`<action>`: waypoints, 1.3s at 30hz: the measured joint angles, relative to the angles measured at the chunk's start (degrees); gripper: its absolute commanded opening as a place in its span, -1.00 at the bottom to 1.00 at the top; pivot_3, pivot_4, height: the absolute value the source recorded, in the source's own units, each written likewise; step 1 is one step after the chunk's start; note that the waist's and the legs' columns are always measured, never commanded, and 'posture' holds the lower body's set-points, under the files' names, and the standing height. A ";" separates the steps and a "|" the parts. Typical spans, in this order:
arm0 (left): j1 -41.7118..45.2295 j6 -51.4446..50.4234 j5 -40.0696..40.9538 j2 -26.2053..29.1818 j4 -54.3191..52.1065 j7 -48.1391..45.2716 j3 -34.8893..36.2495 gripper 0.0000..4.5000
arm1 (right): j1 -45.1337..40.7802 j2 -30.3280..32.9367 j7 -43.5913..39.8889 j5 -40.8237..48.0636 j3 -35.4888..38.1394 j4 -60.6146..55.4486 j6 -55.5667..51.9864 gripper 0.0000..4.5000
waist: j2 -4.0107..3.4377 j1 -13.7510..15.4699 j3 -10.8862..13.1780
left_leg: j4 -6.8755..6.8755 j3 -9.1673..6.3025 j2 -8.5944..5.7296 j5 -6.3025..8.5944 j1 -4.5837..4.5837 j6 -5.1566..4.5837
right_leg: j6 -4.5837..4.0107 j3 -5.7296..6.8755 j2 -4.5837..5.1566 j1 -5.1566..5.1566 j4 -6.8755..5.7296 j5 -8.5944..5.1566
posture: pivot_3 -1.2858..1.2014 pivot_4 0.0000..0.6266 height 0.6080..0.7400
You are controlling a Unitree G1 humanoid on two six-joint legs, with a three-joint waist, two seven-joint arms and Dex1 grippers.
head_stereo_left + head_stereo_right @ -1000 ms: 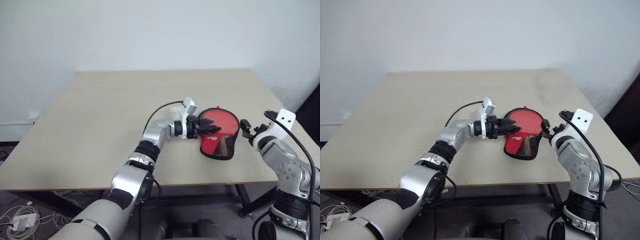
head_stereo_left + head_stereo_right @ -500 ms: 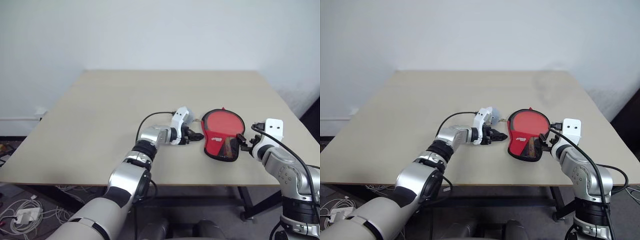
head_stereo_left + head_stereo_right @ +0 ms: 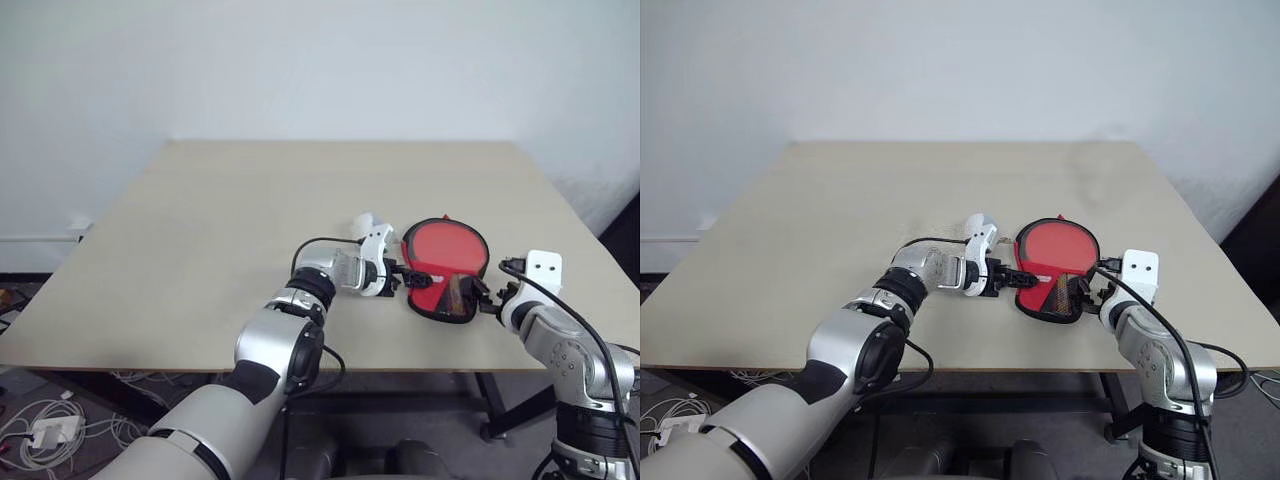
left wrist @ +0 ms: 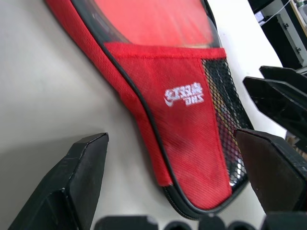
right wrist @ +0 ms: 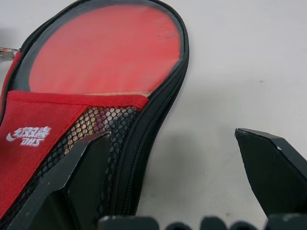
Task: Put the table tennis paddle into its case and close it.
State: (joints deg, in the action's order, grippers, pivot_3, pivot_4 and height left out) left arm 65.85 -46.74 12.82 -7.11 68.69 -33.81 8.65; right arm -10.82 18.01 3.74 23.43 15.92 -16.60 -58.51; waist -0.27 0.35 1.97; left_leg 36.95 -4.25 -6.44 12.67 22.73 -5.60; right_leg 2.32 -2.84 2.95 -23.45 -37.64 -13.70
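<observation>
The case (image 3: 432,296) lies flat on the table (image 3: 230,220) near its front right edge, with a red front, a white logo (image 4: 183,94) and a black mesh pocket (image 5: 103,125). The table tennis paddle (image 3: 447,246) sits inside it, its red face showing in the round part. My left gripper (image 3: 406,279) is open at the case's left side, its fingers spread around the narrow end (image 4: 192,158). My right gripper (image 3: 484,298) is open at the case's right edge, one finger (image 5: 84,184) low beside the black zip trim (image 5: 146,139).
The case lies a short way from the table's front edge (image 3: 400,372) and right edge (image 3: 575,215). A white wall (image 3: 320,60) rises behind the table. Cables (image 3: 40,430) lie on the floor to the left.
A second ago my left gripper was above the case. The case still lies on the table and the left gripper has opened beside it. Both hands have sunk.
</observation>
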 measured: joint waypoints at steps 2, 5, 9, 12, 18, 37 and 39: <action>0.15 -1.11 0.87 0.01 0.08 1.21 1.33 0.98 | 0.22 -0.59 0.16 -0.39 0.47 -0.11 0.00 1.00 | -0.01 -0.01 0.00 | -0.01 -0.01 0.00 0.00 -0.01 0.00 | 0.00 0.00 0.00 0.00 0.00 0.00 | 0.03 -1.00 1.00; 0.31 -2.09 2.39 -0.57 0.62 3.30 3.96 0.98 | 0.28 -0.98 0.16 -1.07 0.94 -0.11 0.00 1.00 | -0.01 0.00 -0.01 | -0.01 -0.01 0.00 0.00 -0.02 0.01 | 0.00 0.00 0.01 0.00 0.00 0.00 | 0.03 -1.00 1.00; 0.32 -3.11 3.66 -2.08 0.83 4.23 5.22 0.98 | 0.15 -1.54 0.28 -1.70 1.30 -0.11 0.01 1.00 | -0.01 0.33 -0.01 | 0.01 0.00 -0.03 0.00 -0.01 0.01 | 0.00 0.01 0.04 0.01 0.00 0.00 | 0.03 -1.00 1.00; 0.35 -4.01 3.91 -2.09 0.85 3.83 5.30 0.98 | 0.10 -1.67 0.28 -2.00 1.67 -0.14 0.01 1.00 | -0.02 0.32 -0.01 | 0.00 0.00 -0.03 0.00 -0.02 0.01 | 0.00 0.01 0.02 0.00 0.00 0.00 | 0.03 -1.00 1.00; 0.35 -3.80 4.01 -2.17 1.30 4.93 5.69 0.59 | 0.15 -2.32 0.40 -2.79 3.31 -0.15 0.01 1.00 | -0.02 0.31 -0.01 | 0.00 0.00 -0.02 0.00 -0.02 0.01 | 0.00 -0.01 0.03 0.00 -0.01 0.00 | 0.03 -1.00 1.00; 0.40 -5.66 8.47 -1.98 2.75 8.63 9.34 -1.00 | 0.17 -3.63 0.46 -5.44 4.27 -0.16 1.06 1.00 | -0.03 0.28 -0.02 | -0.01 0.00 -0.03 0.00 -0.01 0.02 | -0.01 -0.02 0.01 -0.03 -0.02 0.01 | 0.03 -1.00 1.00; 0.48 -6.71 8.52 -1.53 2.75 9.58 9.89 -1.00 | 0.11 -3.69 0.46 -5.47 4.76 -0.16 1.49 1.00 | -0.03 0.27 -0.02 | -0.01 0.00 -0.03 0.00 -0.01 0.03 | -0.01 -0.02 0.01 -0.04 -0.02 0.01 | 0.03 -1.00 1.00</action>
State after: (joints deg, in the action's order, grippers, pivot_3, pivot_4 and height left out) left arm 66.33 -53.45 21.33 -8.64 71.44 -24.23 18.54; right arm -10.71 14.33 4.21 17.96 20.68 -16.76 -57.02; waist -0.30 0.63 1.95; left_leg 36.95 -4.25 -6.47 12.66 22.72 -5.57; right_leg 2.31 -2.86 2.96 -23.48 -37.67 -13.69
